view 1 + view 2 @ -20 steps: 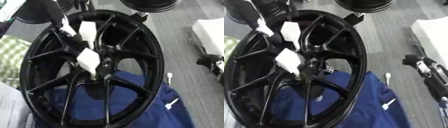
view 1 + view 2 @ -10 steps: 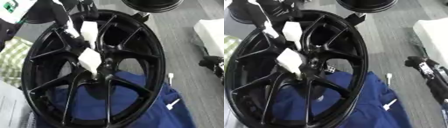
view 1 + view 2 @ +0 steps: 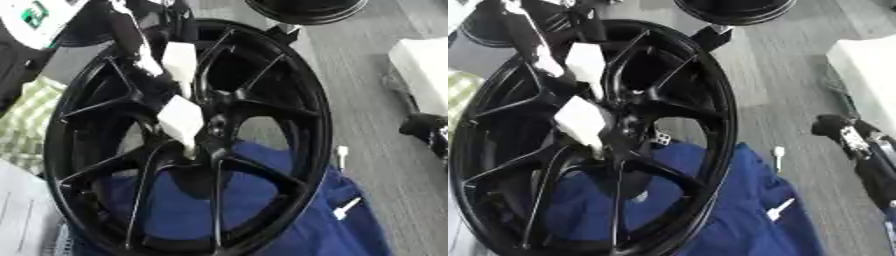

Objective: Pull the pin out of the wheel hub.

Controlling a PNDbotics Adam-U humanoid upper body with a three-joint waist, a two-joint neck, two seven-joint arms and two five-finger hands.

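The black wheel is lying on a blue cloth spread on the grey floor, and it is filling most of the view. At its hub the spokes are meeting; the white heads of two pins are showing there. The left hand, dark, is reaching down from the upper left corner over the rim of the wheel. I cannot tell if its fingers are apart or together. The right hand, dark, is showing at the right edge, well apart from the wheel; its fingers cannot be read either. A second wheel is lying at the top edge.
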